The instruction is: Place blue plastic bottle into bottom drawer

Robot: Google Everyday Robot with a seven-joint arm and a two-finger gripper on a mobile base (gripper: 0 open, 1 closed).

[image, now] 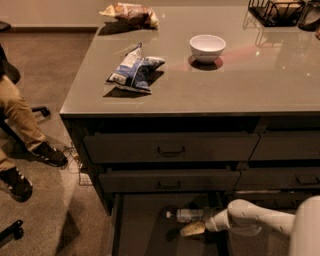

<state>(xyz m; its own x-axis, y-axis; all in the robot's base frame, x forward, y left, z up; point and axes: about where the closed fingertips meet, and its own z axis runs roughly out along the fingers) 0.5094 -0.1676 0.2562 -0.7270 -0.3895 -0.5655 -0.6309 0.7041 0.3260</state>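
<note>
The blue plastic bottle (pixel 186 215) lies on its side in the open bottom drawer (pixel 140 227), with its white cap pointing left. My gripper (pixel 194 224) is low inside the drawer, right at the bottle's near side, at the end of my white arm (pixel 255 220), which reaches in from the right. The bottle's right end is hidden behind the gripper.
Two shut drawers with bar handles (pixel 171 150) sit above the open one. On the countertop are a blue and white snack bag (pixel 133 70), a white bowl (pixel 207 47), another bag (pixel 131 13) and a wire rack (pixel 277 11). A seated person's legs (pixel 20 130) are at the left.
</note>
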